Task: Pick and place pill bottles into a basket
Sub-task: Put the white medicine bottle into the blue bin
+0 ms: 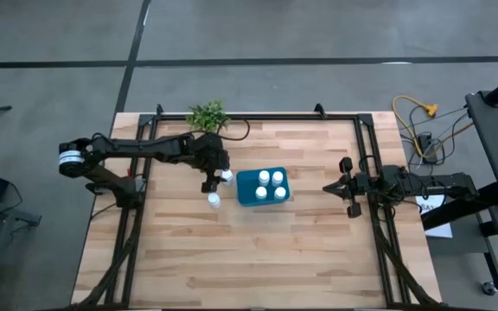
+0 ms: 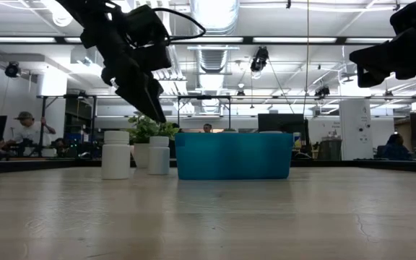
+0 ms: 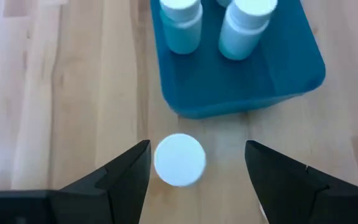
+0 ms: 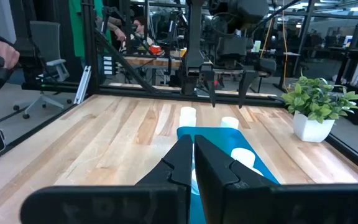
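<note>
The teal basket (image 1: 247,200) stands mid-table with several white pill bottles (image 1: 271,184) upright in it. Two more bottles rest on their bases on the wood to its left: one (image 1: 226,176) right beside the basket's left wall, one (image 1: 214,200) nearer the table's front. My left gripper (image 3: 194,171) hangs open above the bottle by the wall (image 3: 179,160), a finger on either side of the cap and clear of it. In the low view its tips (image 2: 152,108) are above that bottle (image 2: 158,155). My right gripper (image 1: 334,187) waits shut at the table's right.
A small potted green plant (image 1: 207,115) stands at the table's far edge, behind the left arm. Black frame rails (image 1: 366,155) run along the table's sides. Bare wood lies in front of the basket and between it and the right gripper.
</note>
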{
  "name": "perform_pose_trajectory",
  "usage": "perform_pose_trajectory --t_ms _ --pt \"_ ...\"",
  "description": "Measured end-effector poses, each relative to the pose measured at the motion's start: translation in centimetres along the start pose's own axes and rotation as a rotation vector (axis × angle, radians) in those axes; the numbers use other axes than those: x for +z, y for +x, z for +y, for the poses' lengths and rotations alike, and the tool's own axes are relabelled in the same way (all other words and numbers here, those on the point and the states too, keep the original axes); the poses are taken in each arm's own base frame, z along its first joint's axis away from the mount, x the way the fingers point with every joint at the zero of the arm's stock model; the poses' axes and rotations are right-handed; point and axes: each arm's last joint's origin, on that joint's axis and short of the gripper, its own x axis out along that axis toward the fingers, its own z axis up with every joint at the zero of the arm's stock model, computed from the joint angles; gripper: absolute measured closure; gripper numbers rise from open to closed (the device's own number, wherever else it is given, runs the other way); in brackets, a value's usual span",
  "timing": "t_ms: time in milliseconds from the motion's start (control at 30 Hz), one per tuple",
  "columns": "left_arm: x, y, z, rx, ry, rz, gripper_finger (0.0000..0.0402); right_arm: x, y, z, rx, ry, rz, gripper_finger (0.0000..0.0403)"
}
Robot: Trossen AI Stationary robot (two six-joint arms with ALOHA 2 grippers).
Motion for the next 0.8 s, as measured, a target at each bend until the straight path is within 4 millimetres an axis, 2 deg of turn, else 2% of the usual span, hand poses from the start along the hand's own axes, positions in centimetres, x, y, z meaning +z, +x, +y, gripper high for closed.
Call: perform_pose_trajectory --t_ms 300,600,700,800 --pt "-0.5 -0.2 0.5 -0.005 -0.026 0.049 0.0159 0.0 0.0 0.0 0.000 0.000 0.000 0.0394" --pt "0.8 -2.1 1.6 0.001 -0.043 0.080 0.0159 0.0 0.0 0.0 0.000 0.000 0.000 0.0394" --pt "1.3 -1.7 1.9 -0.010 -0.049 0.097 0.0159 0.0 0.0 0.0 0.000 0.000 0.000 0.0394" --pt "1.5 -0.5 2.3 -0.032 -0.063 0.165 0.0159 0.0 0.0 0.0 0.000 0.000 0.000 0.0394"
